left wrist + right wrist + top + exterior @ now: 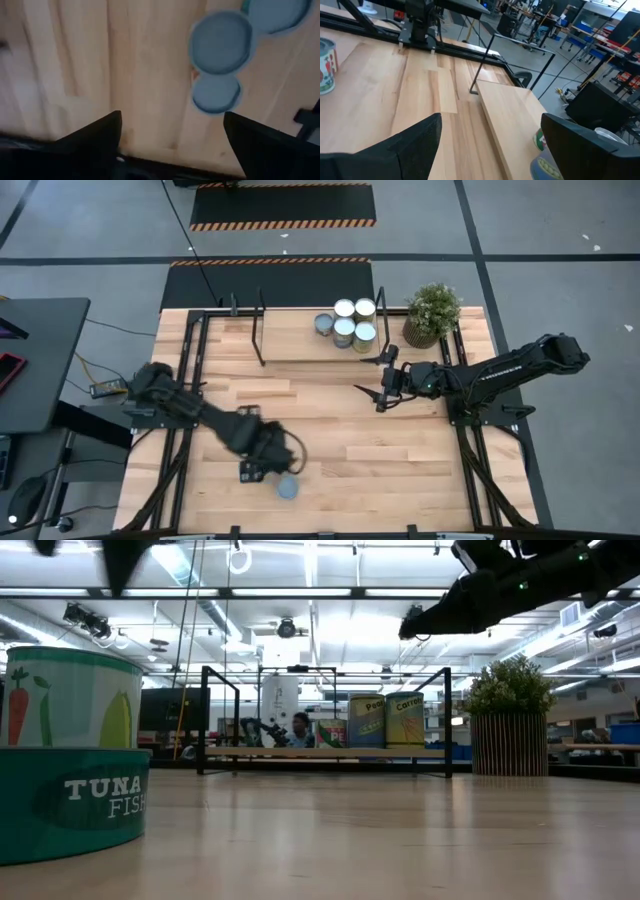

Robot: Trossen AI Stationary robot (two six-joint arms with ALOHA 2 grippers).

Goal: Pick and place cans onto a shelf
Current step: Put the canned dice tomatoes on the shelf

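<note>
Three cans with round blue-grey tops [221, 42] stand close together on the tabletop near its front edge. The high view shows one of them [288, 487]; the arm hides the rest. My left gripper [170, 135] hangs open above the table just left of them, pointing down, with nothing between its fingers. Several cans [348, 323] stand on the shelf [295, 340] at the far side. My right gripper [383, 390] waits open, held level in front of the shelf's right end.
A potted plant [432, 313] stands at the far right corner beside the shelf. The low view has a tuna can [70, 802] and a taller can [70, 695] close at its left. Bare wood lies between the two arms in the table's middle.
</note>
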